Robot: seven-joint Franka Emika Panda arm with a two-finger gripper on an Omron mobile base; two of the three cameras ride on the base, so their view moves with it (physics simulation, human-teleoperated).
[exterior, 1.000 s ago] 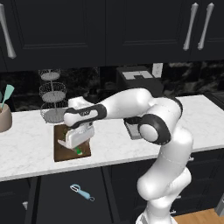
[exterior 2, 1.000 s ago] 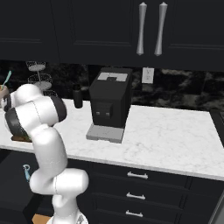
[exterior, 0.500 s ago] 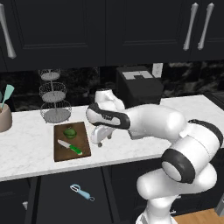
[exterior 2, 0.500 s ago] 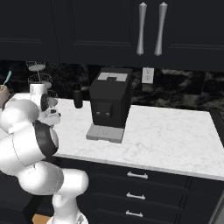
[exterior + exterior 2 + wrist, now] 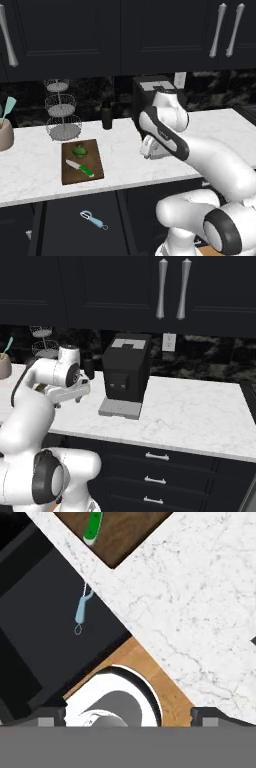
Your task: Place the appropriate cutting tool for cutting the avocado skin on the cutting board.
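Knife lies flat on the cutting board, just beside the avocado, so your placing looks done. Should you need it again, take the green handle; the thin stiff blade is likely light and slippery. The gripper hangs over bare counter, well apart from the board, its fingers spread with nothing between. A peeler lies below, and nothing blocks your way

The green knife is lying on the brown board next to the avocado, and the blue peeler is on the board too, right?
Not quite. The knife does lie on the cutting board beside the avocado, but the peeler is not on the board. The left base view shows it down below the counter edge, in front of the dark cabinets.
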